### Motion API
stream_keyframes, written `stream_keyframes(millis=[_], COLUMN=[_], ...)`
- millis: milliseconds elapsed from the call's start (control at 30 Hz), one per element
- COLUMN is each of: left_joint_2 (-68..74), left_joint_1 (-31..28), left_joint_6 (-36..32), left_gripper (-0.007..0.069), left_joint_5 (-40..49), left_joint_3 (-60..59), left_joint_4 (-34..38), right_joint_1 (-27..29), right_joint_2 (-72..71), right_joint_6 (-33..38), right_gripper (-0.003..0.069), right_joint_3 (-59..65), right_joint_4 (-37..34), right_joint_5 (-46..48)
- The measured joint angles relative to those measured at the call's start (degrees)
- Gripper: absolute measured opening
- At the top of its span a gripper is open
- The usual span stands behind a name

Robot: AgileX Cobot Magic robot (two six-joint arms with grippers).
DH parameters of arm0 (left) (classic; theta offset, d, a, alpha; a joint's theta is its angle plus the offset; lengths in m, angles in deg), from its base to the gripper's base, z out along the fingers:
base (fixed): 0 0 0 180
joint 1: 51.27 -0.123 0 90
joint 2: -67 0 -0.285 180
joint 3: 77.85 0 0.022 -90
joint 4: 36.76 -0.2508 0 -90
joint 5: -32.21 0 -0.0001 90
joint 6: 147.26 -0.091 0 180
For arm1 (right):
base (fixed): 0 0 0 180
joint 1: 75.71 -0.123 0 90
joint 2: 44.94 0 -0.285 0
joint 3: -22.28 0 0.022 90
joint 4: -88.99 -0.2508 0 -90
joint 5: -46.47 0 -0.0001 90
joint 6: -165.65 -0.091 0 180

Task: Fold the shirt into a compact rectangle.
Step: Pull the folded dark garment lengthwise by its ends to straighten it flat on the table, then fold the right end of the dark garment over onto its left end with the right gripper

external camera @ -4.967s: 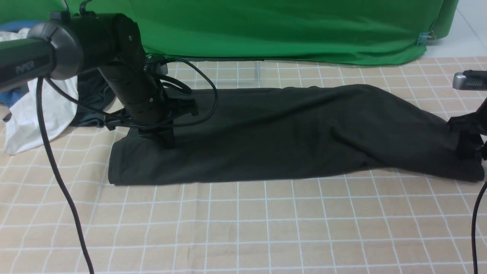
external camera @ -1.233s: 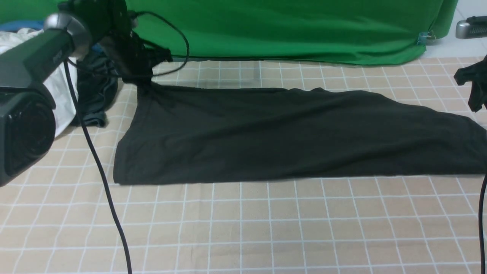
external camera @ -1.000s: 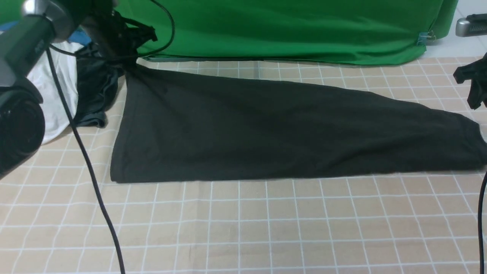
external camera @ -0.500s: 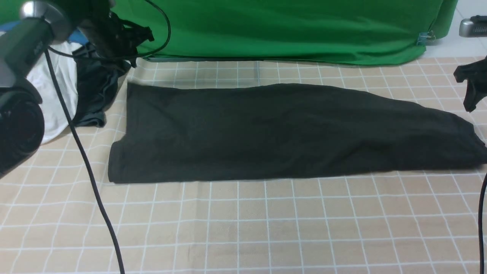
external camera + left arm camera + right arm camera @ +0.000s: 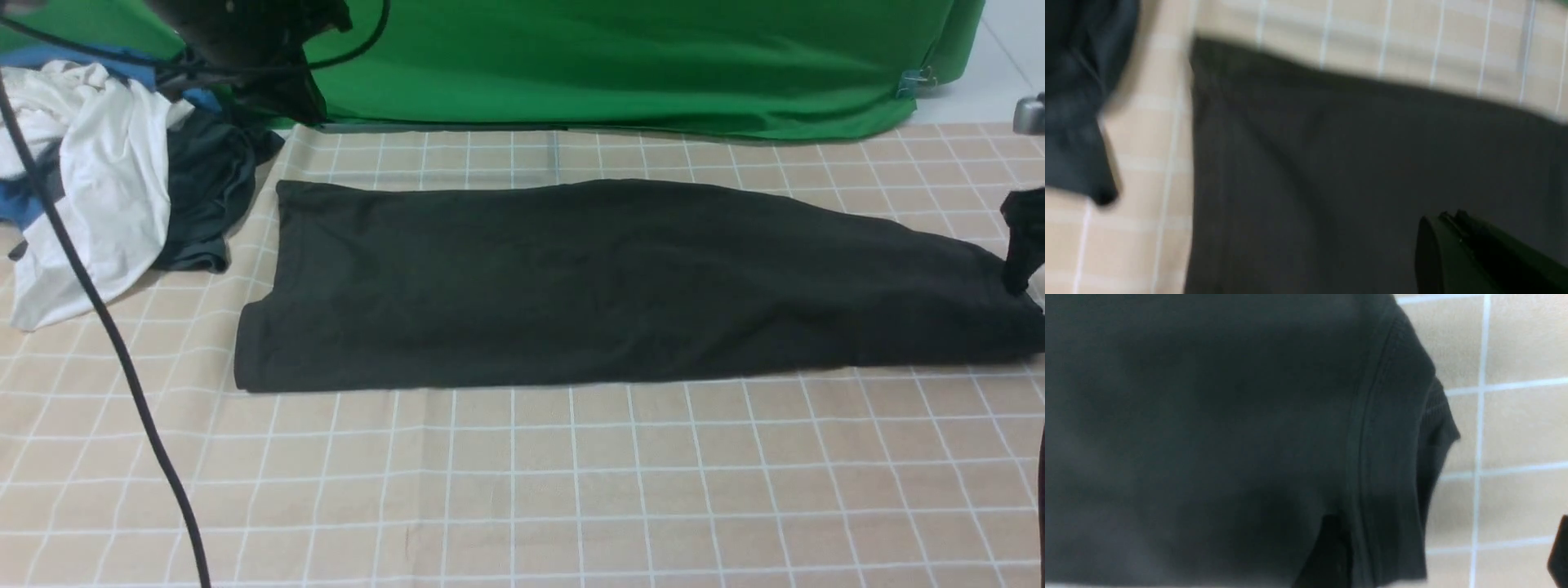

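Our shirt (image 5: 571,286) lies flat on the bench (image 5: 522,474) for folding; left fingers (image 5: 1453,253) clenched empty, right fingers (image 5: 1022,237) spread wide.

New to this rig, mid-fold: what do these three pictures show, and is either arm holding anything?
This is a robot with two arms. The wide picture looks forward from between the arms; the other two come from a camera on each wrist. The black shirt lies flat in a long band on the checked cloth, with a pile of other clothes at the far left. The left fingers are shut, hanging above the shirt's left end. The right fingers stand open over its right end. Nothing is held.
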Motion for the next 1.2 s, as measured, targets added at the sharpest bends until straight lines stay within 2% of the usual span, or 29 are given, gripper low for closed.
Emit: stream_keyframes(millis=[167,333,467,533,567,600,633,667,733,1000,1200], left_joint_2=[-9.52,-17.76,-21.70,-24.21,-24.88,-26.29,-27.29,-28.19,-29.47,-36.68,-40.09], left_joint_1=[4.53,6.28,6.33,6.39,6.39,6.39,6.45,6.45,6.45,6.45,6.45], left_joint_6=[0.31,0.98,1.20,1.27,1.29,1.29,1.29,1.34,1.34,1.34,1.34], left_gripper=[0.0013,0.0013,0.0013,0.0013,0.0013,0.0013,0.0013,0.0013,0.0013,0.0013,0.0013], left_joint_5=[-5.70,-10.32,-11.99,-12.88,-13.06,-13.25,-13.40,-13.51,-13.57,-12.12,-11.92], left_joint_3=[-15.68,-28.40,-34.71,-38.53,-39.06,-40.65,-41.53,-42.28,-43.09,-44.20,-44.20], left_joint_4=[-1.64,-1.53,-1.47,-1.59,-1.59,-1.60,-1.79,-2.04,-2.41,-5.07,-5.48], right_joint_1=[0.07,0.13,0.13,0.13,0.13,0.13,0.07,0.02,0.03,2.58,2.53], right_joint_2=[4.34,6.30,6.54,6.59,6.59,6.72,6.72,6.72,6.48,1.78,-3.08], right_joint_6=[1.34,1.53,2.79,4.46,4.77,5.88,6.29,6.61,6.59,0.77,-1.56], right_gripper=[0.0690,0.0688,0.0610,0.0463,0.0428,0.0283,0.0186,0.0134,0.0124,0.0125,0.0125], right_joint_3=[0.00,-0.31,-0.45,-0.57,-0.57,-0.68,-0.75,-0.75,-0.75,-4.95,-8.27], right_joint_4=[-0.96,-1.30,-2.21,-3.10,-3.35,-4.62,-5.44,-5.35,-5.04,4.24,4.25], right_joint_5=[-3.43,-4.53,-4.48,-4.55,-4.55,-4.43,-4.15,-4.09,-4.09,0.87,2.24])
